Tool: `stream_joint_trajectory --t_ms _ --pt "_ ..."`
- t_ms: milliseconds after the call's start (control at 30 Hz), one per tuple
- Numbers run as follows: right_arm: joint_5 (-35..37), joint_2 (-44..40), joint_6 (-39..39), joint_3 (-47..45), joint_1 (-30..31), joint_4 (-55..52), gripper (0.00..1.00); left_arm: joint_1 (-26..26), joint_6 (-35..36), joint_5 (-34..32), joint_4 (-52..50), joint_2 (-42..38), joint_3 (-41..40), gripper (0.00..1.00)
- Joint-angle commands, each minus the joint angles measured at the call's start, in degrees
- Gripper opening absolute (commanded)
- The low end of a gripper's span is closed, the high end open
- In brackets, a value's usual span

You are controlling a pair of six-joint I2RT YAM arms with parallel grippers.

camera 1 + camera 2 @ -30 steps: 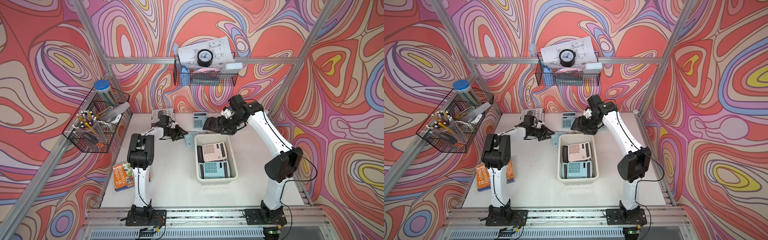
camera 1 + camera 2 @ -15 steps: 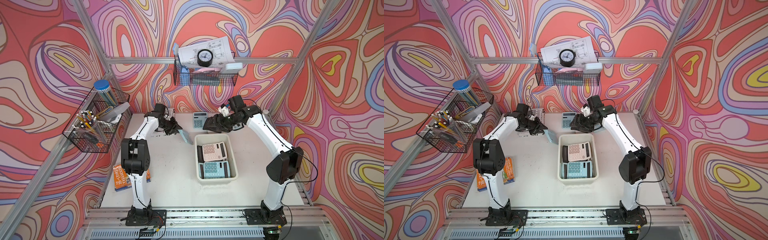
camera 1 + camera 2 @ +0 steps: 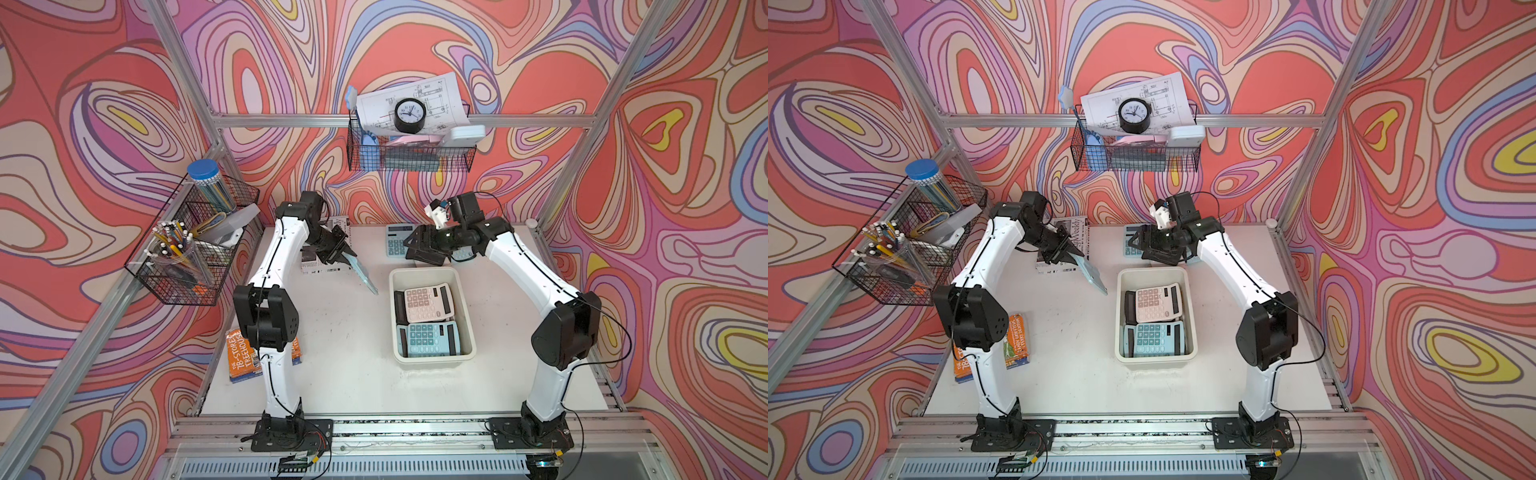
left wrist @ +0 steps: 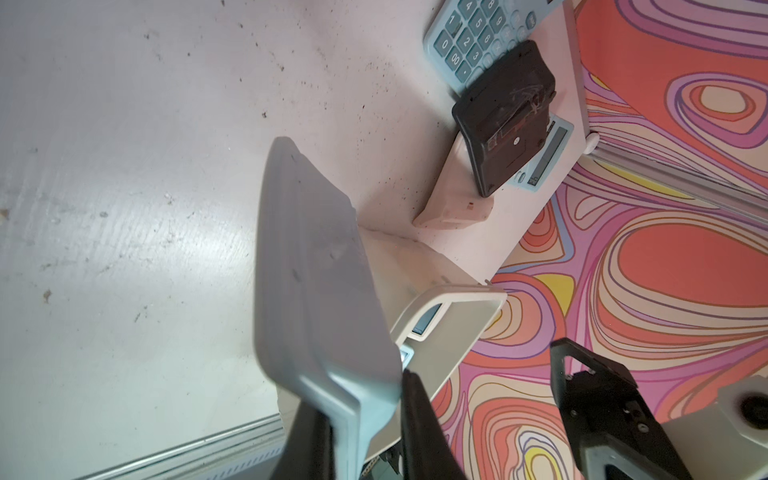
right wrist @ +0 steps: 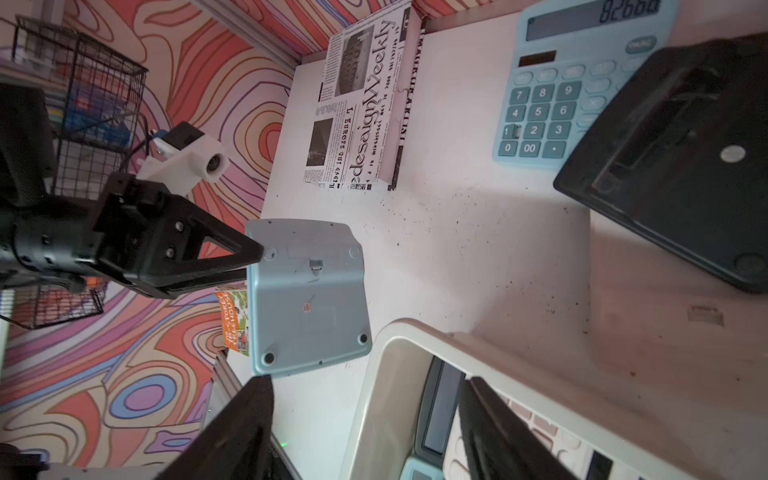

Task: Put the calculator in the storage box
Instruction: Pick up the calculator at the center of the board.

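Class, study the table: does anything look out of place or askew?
Yes. Near the back edge a black calculator lies face down, resting partly on top of the light-blue calculator there instead of flat on the table.

Calculators, seven sure: held blue calculator (image 3: pixel 365 276), back blue calculator (image 3: pixel 395 243), black calculator (image 5: pixel 673 166), back pink calculator (image 3: pixel 426 301), back right blue calculator, boxed pink calculator, boxed blue calculator (image 3: pixel 428 338). Dark edges under the last two, can't tell if more. One box (image 3: pixel 434 361). Two wire baskets: side basket (image 3: pixel 187 266), back basket (image 3: pixel 415 160). One book (image 3: pixel 241 357), one magazine (image 5: pixel 365 108), one clock (image 3: pixel 409 115).
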Motion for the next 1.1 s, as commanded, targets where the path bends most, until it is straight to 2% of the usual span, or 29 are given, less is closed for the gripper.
stream_joint_trajectory --t_ms 0,267,467,600,667,800,1067 --pt "4.5 -2.8 -8.5 -2.6 4.1 7.0 0.73 1.6 -4.3 4.8 -4.9 -1.4 1.3 0.0" --pt "11.7 -6.0 -21.1 -10.0 12.3 14.1 0.8 4.9 -12.0 12.4 -6.2 -2.0 1.5 0.0" --pt "15.5 -6.1 -26.2 -10.4 15.4 14.1 0.82 5.6 -14.7 16.8 -6.3 -2.3 2.2 0.0" --pt "16.1 -5.2 -27.9 -9.8 16.2 14.3 0.76 6.0 -15.2 18.7 -6.0 -2.7 2.4 0.0" --pt "17.6 -4.3 -29.5 -8.8 17.1 13.0 0.7 6.4 -14.5 19.0 -6.7 -2.8 2.3 0.0" --pt "20.5 -4.4 -33.1 -9.3 19.1 12.2 0.65 7.1 -13.1 19.2 -8.4 -2.8 2.0 0.0" --pt "22.5 -4.4 -34.0 -9.8 20.7 13.0 0.54 7.5 -13.4 20.2 -7.7 -3.2 0.5 0.0"
